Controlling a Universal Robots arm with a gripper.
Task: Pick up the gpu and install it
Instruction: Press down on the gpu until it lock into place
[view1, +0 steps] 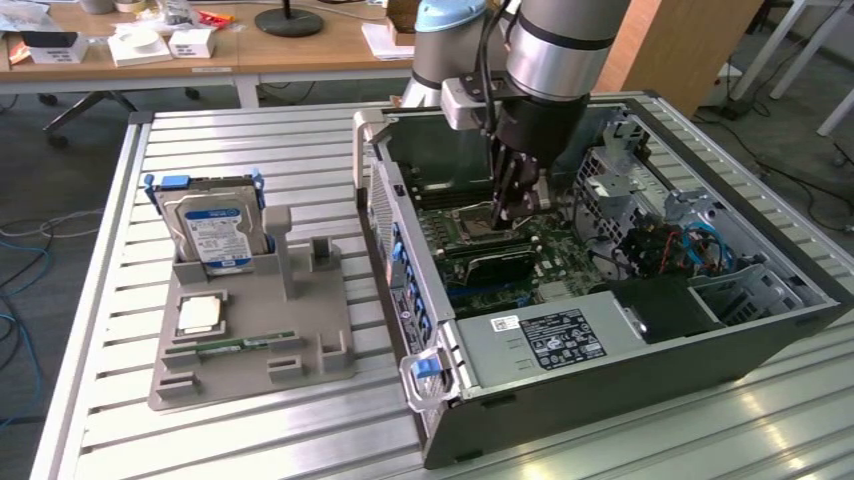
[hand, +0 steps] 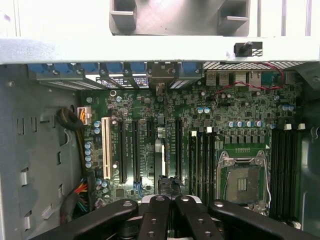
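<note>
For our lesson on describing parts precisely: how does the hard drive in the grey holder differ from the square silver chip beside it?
The hard drive stands upright in a slot, while the chip lies flat in a recess. The hard drive is the larger, a rectangle; the chip is small and square. The hard drive carries a blue and white label; the chip's top is plain silver. Both sit in the grey holder, outside the computer case.
</note>
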